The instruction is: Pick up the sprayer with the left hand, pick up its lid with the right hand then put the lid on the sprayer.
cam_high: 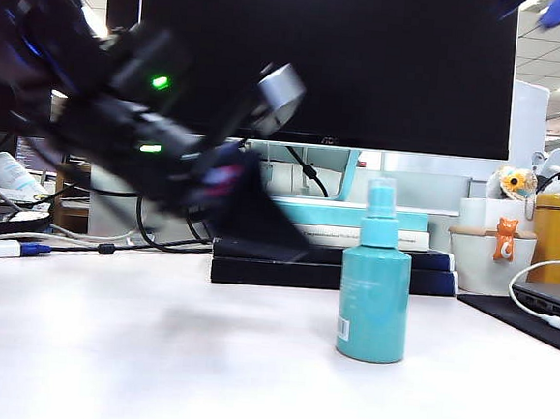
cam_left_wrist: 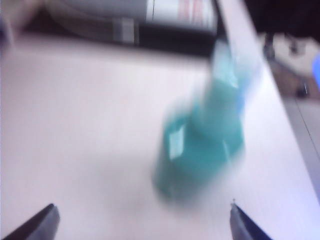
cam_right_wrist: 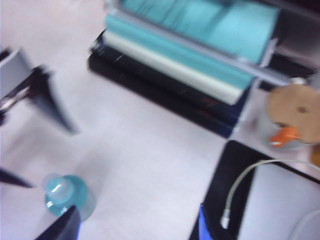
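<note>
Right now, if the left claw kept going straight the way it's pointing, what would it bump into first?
Probably the sprayer. In the left wrist view it stands upright on the table straight ahead of the open left claw, between its two fingertips. The picture is blurry, so depth is a guess.

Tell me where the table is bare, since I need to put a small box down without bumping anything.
Bare tabletop spreads in front of and left of the sprayer, though the open left gripper hangs over part of it. A narrower strip lies right of the sprayer, before the black mat. Behind, the stacked books, cables and white cup crowd it.
</note>
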Available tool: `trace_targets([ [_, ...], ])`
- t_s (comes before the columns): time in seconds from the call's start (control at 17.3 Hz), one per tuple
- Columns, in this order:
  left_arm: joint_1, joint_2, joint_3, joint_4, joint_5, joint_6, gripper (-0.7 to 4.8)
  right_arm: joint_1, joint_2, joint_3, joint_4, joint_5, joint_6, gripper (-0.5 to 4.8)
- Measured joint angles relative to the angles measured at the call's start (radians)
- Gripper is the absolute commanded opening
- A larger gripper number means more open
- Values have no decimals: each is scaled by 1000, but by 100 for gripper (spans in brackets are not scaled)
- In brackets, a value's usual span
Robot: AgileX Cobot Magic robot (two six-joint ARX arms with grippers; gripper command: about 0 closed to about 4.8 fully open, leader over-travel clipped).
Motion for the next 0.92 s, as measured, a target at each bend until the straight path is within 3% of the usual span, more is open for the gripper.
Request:
trace_targets([
  [0.12,29,-62,0,-187,-87,66,479,-38,-42,0,4,9,36,301],
  [0.17,41,-116,-1,-251,-152,84,479,-49,-74,-3,17,32,70,272],
  [0.4,39,-338,0,-302,-374,56,458,-53,-230,-49,161,122,93,223],
  [0.69,117,-546,0,-287,-428,-29,454,-53,-547,-276,414,244,69,201],
  [0.92,297,-740,-51,-241,-407,-117,451,-53,-731,-486,513,259,113,201],
])
